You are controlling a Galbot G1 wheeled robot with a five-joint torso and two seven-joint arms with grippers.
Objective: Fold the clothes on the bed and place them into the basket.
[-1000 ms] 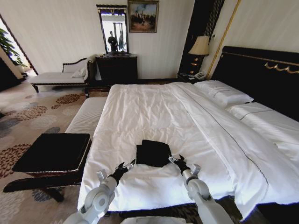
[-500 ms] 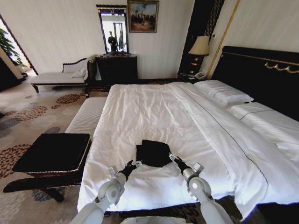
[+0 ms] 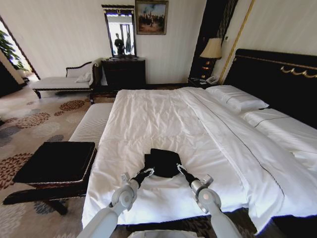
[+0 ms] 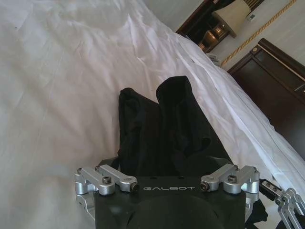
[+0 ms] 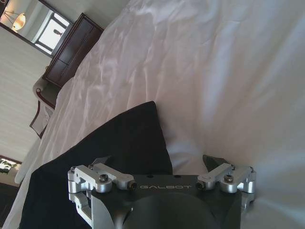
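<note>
Shirt (image 3: 163,162): black, folded into a compact bundle, lying on the white duvet of the bed (image 3: 163,119) near its foot edge. In the left wrist view the shirt (image 4: 167,131) is showing two rounded folds bunched side by side; in the right wrist view the shirt (image 5: 102,152) is lying flat with one corner pointing up the bed (image 5: 228,71).

Left gripper (image 3: 147,172): reaching at the shirt's near left corner, fingers spread wide in the left wrist view (image 4: 167,183), straddling the cloth edge; it is not gripping fabric.

Right gripper (image 3: 179,167): sitting at the shirt's near right corner. Right wrist view is showing the gripper (image 5: 162,164) with jaws parted, one finger over the black cloth, the other over bare sheet.

Basket (image 3: 55,161): black-lined, standing on a dark stand on the carpet, just beside the bed's left side, well apart from the shirt.
</note>
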